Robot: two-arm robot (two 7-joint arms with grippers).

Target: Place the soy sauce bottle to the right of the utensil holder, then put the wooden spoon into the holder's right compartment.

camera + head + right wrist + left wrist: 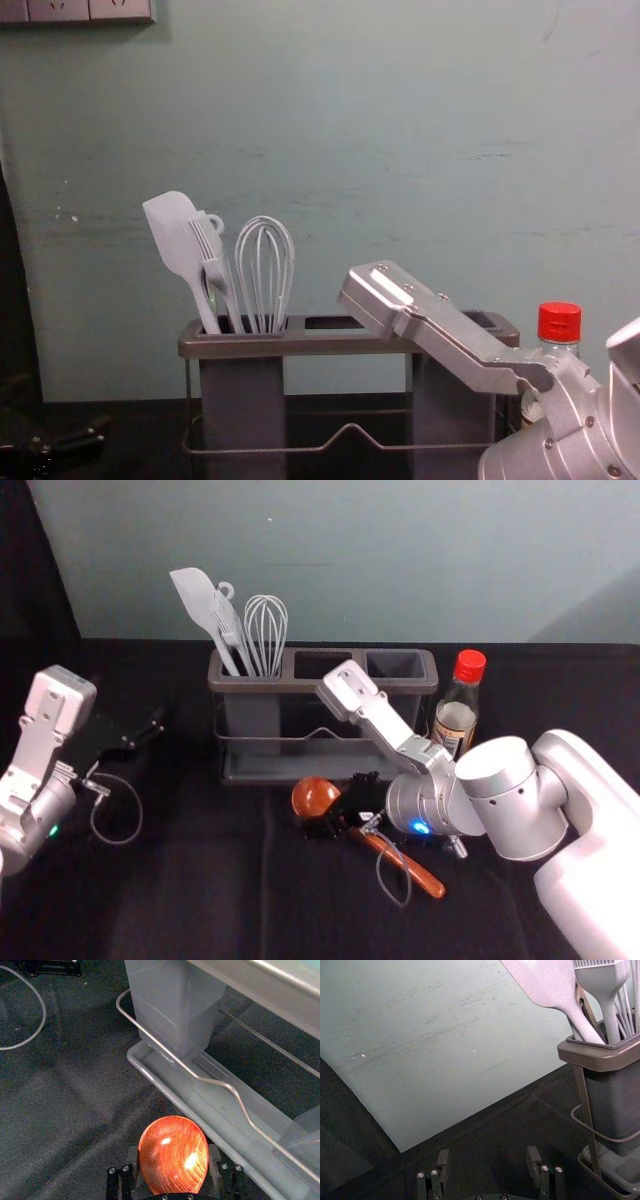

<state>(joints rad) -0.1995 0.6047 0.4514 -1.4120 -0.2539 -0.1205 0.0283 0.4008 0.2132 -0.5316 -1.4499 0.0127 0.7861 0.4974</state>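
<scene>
The soy sauce bottle point(455, 715), red-capped, stands just right of the grey utensil holder point(265, 770); in the chest view the right arm partly covers the bottle point(560, 322). On the dark cloth before the holder lies the wooden spoon point(425, 878), bowl toward the left, handle slanting to the near right. My right gripper point(345, 805) is low over the bowl end. In the right wrist view, the bowl point(173, 1152) is between the spread fingers of my right gripper point(173, 1160). My left gripper point(150, 730) is idle left of the holder; the left gripper point(488, 1162) is open, with nothing between its fingers.
A white spatula point(200, 605), a brush and a whisk point(266, 630) stand in the holder's left compartment. A wire rail point(220, 1082) runs along the holder's front. The wall point(350, 120) is behind it. My right forearm reaches across the near right.
</scene>
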